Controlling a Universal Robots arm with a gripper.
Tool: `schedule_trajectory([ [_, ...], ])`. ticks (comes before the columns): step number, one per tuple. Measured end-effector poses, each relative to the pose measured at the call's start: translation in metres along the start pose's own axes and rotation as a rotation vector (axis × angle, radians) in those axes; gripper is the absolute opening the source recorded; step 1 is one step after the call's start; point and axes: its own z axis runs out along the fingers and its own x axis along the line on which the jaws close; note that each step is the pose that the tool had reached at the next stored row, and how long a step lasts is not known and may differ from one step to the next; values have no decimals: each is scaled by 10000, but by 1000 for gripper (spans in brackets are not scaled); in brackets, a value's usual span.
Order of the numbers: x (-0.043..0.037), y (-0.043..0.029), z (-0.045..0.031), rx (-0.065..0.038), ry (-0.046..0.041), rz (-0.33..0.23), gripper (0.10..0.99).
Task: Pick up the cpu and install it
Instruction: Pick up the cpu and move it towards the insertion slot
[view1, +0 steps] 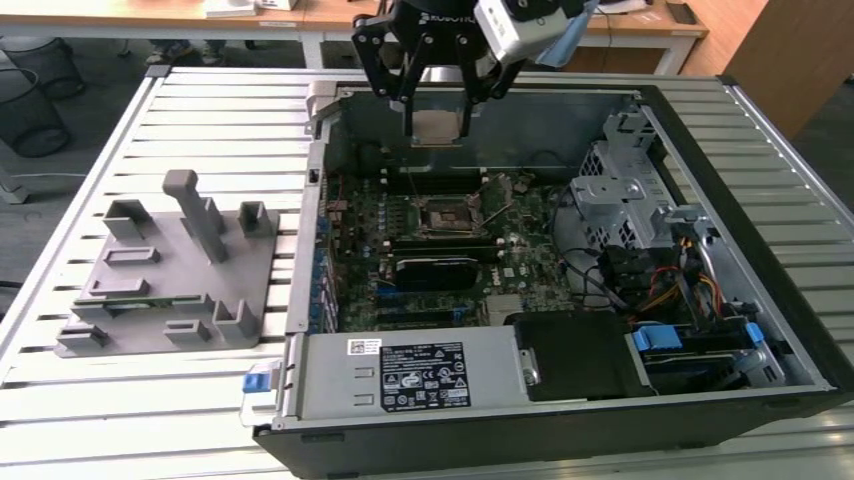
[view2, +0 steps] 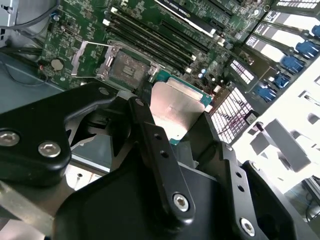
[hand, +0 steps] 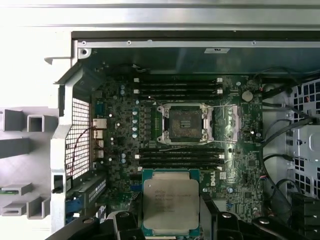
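Gripping a small flat square cpu (hand: 170, 205) with shiny silver-grey metal top and thin green rim, in the black two-finger gripper (hand: 170, 226) of the arm: closed on two opposite edges of the chip, to just the chip's width, probably so as to leave metal top and underside untouched. Hanging in the air inside the open black and grey metal computer case (view1: 302, 330), clear of the board; in the exterior view at about twelve o'clock from the black square motherboard socket (view1: 450, 218) with its metal frame, near it but above. Carried level, metal top upward, underside down toward the green circuit board (hand: 240, 165), most likely to match the way of lying in the socket. Almost square, so hardly any long axis to speak of; edges seeming parallel to the socket's edges in the first wrist view. Socket frame apparently swung open, bed bare, not yet filled. At about nine o'clock from the case in the exterior view, on the pale slatted metal table (view1: 200, 110), a grey plastic fixture plate (view1: 174, 290) with upright blocks, well apart from the gripper.
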Motion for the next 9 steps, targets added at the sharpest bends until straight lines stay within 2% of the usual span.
schedule_trajectory([
  [9,-151,107,15,-3,-1,-3,541],
])
